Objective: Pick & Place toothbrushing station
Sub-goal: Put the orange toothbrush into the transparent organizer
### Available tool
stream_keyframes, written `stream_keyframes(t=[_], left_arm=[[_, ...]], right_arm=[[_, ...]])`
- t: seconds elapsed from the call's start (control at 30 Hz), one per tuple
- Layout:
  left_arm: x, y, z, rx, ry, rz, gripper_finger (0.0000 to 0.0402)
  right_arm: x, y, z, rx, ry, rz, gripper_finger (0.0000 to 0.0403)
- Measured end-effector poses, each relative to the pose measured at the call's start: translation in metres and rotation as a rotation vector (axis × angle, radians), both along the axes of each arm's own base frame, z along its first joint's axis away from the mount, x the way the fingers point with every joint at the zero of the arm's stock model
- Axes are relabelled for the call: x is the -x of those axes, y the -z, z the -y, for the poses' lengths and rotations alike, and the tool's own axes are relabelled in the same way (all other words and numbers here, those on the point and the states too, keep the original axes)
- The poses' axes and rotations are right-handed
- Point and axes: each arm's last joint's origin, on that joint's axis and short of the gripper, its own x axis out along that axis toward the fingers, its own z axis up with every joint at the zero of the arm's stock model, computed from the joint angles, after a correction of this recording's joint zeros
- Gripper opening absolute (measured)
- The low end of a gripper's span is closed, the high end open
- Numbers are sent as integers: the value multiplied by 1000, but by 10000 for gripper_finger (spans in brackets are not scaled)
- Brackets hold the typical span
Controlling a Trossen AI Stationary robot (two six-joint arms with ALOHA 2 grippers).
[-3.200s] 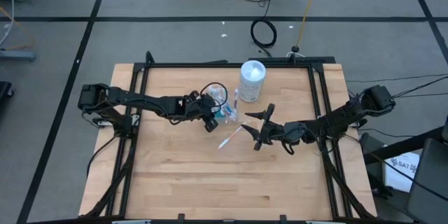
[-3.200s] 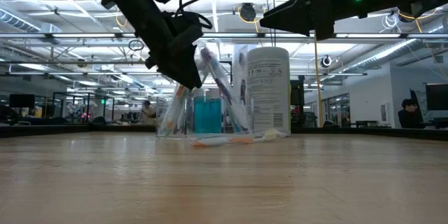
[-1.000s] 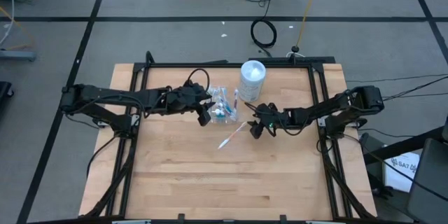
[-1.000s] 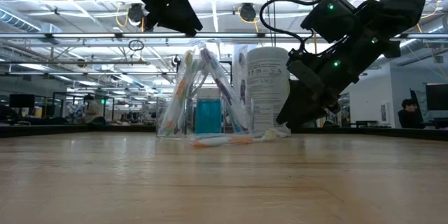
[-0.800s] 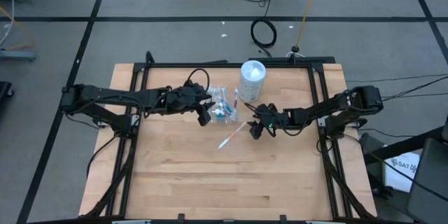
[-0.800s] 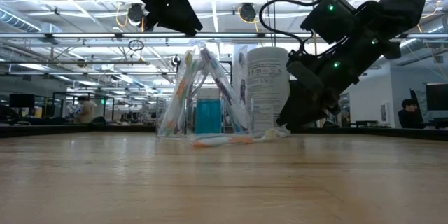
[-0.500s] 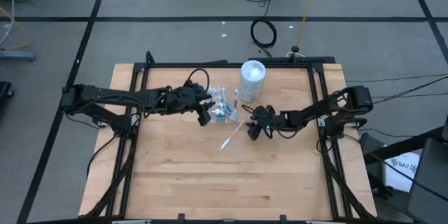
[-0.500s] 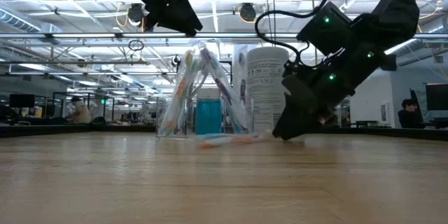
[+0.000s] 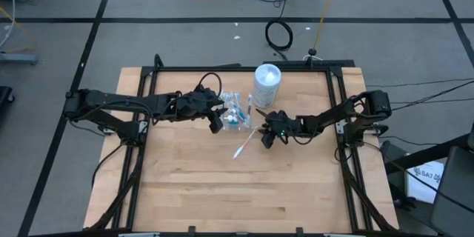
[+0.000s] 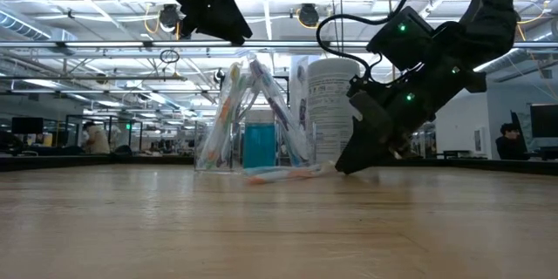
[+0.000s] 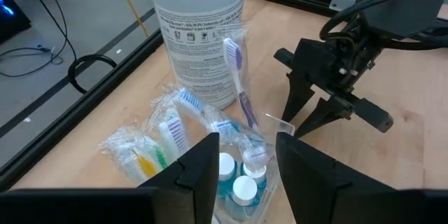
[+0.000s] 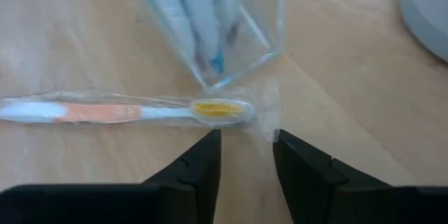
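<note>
A clear plastic cup [image 9: 235, 112] stands on the table, holding wrapped toothbrushes [image 11: 171, 129] and small blue bottles [image 11: 238, 182]. One wrapped orange-and-white toothbrush [image 12: 119, 110] lies flat on the table beside the cup; it also shows in the high view [image 9: 243, 145]. My right gripper [image 12: 245, 140] is open, low at the table [image 10: 342, 170], with its fingers on either side of the wrapper's end past the brush head [image 12: 262, 115]. My left gripper [image 11: 245, 161] is open and empty, held above the cup [image 10: 214, 9]. My right gripper's open fingers [image 12: 203, 161] stand at the wrapper's end [image 12: 262, 115], just past the yellow bristle head, slanting down from the table's right. I cannot tell whether they touch the wrapper. The toothbrush lies flat on the table.
A tall white canister [image 9: 267, 85] stands just behind the cup and near my right gripper. A black frame [image 9: 244, 68] runs around the table top. Bare wood [image 9: 237, 192] lies toward the near edge.
My right gripper has gone down to the table and a little toward the table's left, up to the head end of the loose toothbrush. The toothbrush has shifted slightly on the table.
</note>
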Motion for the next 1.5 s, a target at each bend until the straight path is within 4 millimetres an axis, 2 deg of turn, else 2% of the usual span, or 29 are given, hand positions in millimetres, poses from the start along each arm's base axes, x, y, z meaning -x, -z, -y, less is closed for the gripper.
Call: stream_keyframes(t=[0.23, 0.53, 0.67, 1.1, 1.4, 1.5], left_arm=[[0, 0, 0, 0, 0, 0, 145], [0, 0, 0, 1, -1, 1, 145], [0, 0, 0, 5, -3, 3, 145], [0, 0, 0, 7, -4, 4, 145], [0, 0, 0, 5, -3, 3, 145], [0, 0, 0, 4, -3, 2, 145]], right_arm=[[-4, -4, 0, -17, -27, 60, 115], [-5, -7, 8, -14, 16, 94, 180], [-3, -5, 8, -14, 13, 67, 186], [-3, -4, 5, -80, -33, 68, 100], [-3, -4, 6, -55, -46, 57, 10], [-3, -4, 6, -52, -45, 60, 5]])
